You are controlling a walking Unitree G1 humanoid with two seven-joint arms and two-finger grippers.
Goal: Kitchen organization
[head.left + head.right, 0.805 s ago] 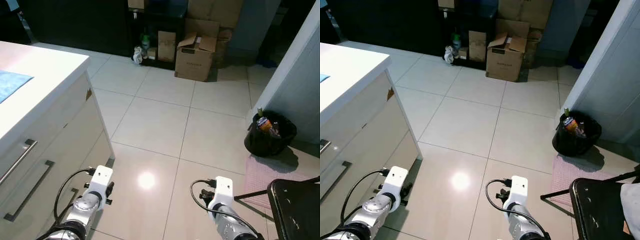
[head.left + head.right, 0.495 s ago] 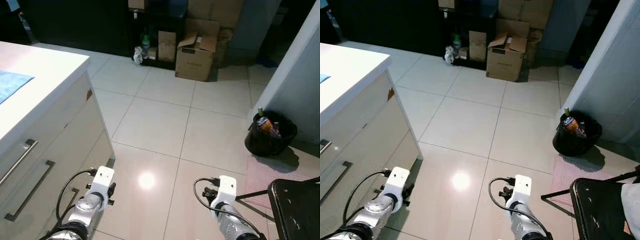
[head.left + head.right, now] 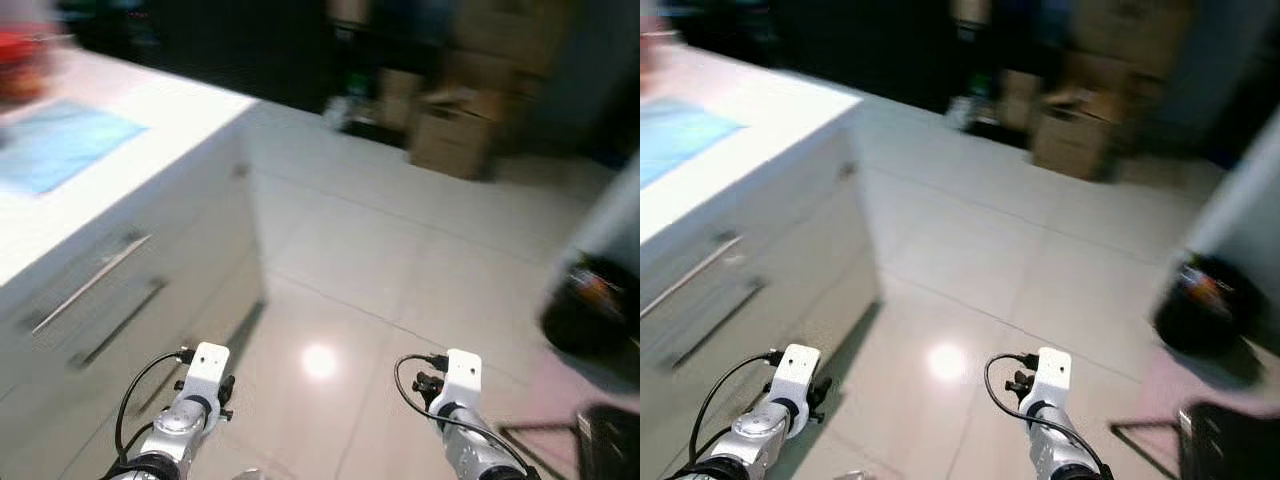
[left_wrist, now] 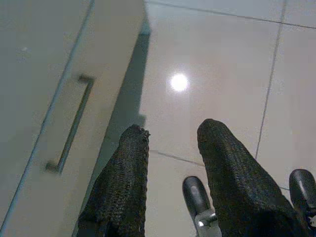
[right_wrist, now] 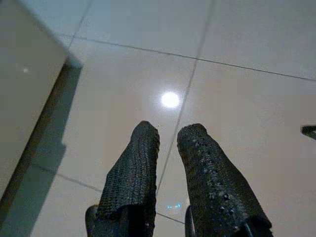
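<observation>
Head views blurred. Both arms hang low over the tiled floor (image 3: 380,250). Left hand (image 4: 170,133): fingers apart, empty, beside the drawer fronts (image 4: 44,98) of the white surface (image 3: 150,110). Right hand (image 5: 168,132): fingers slightly apart, empty, over bare tile. Blue cloth (image 3: 55,145) lies on the surface; cardboard boxes (image 3: 455,130) far back; black bin (image 3: 590,320) on the right.

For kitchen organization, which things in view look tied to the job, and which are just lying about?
Likely job-related:
- white counter with drawers
- blue cloth on the counter
- blurred red item at the counter's far end

Just lying about:
- cardboard boxes against the far wall
- black trash bin
- pink mat on the floor
- black chair
</observation>
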